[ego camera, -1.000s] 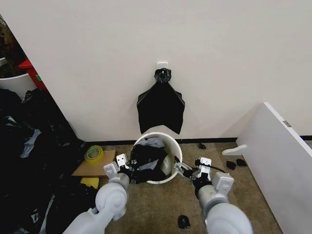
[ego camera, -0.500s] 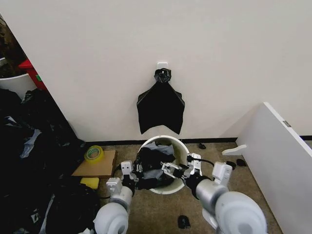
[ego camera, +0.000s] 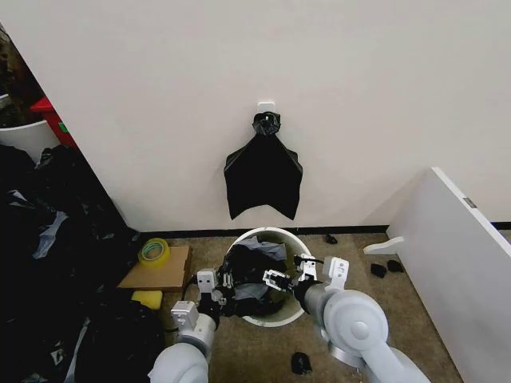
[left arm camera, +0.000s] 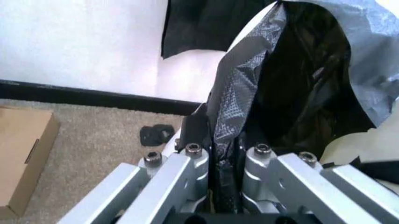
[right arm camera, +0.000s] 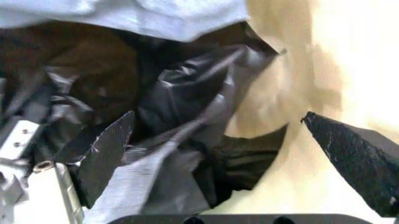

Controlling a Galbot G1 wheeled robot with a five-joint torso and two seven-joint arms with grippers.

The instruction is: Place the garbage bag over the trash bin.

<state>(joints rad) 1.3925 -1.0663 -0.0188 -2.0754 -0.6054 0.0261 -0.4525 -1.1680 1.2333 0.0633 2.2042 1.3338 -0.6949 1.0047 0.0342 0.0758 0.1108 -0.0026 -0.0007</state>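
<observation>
nearest, left gripper (ego camera: 224, 281) at the near-left rim, clamped on a fold of the garbage bag (ego camera: 249, 270). right gripper (ego camera: 281, 280) just across, inside the bin mouth, fingers spread wide around loose film, gripping nothing. bag bunched inside the trash bin (ego camera: 281, 313), not yet draped over the rim. behind, the flat black bundle (ego camera: 263, 177) hanging on the wall.

likely trouble: thin film slipping from the single pinch, or tearing if pulled against the rim; open right fingers snagging a crease and dragging the bag inward; light bin tipping under a sideways tug.
</observation>
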